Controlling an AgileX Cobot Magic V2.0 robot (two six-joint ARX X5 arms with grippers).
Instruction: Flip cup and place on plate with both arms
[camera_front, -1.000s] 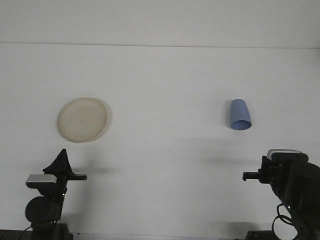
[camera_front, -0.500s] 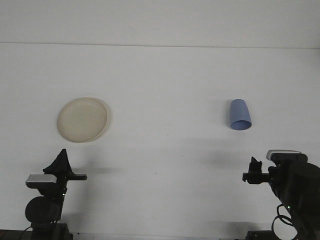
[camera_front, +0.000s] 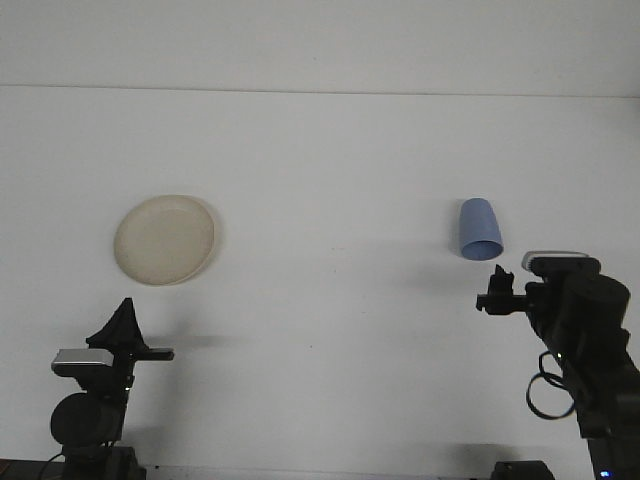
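So the blue cup (camera_front: 479, 231) is lying on its side on the right half of the white table (camera_front: 330, 160), long axis running roughly front to back with the open mouth facing toward the robot and the closed base pointing away. The right gripper (camera_front: 497, 290) sits just in front of the cup's mouth, not touching it and holding nothing, and honestly I can't tell how far it's spread from here. Over on the left, the cream plate (camera_front: 164, 239) lies flat and well apart from the cup, with the left gripper (camera_front: 122, 328) parked near the front edge, also not clear enough to call.
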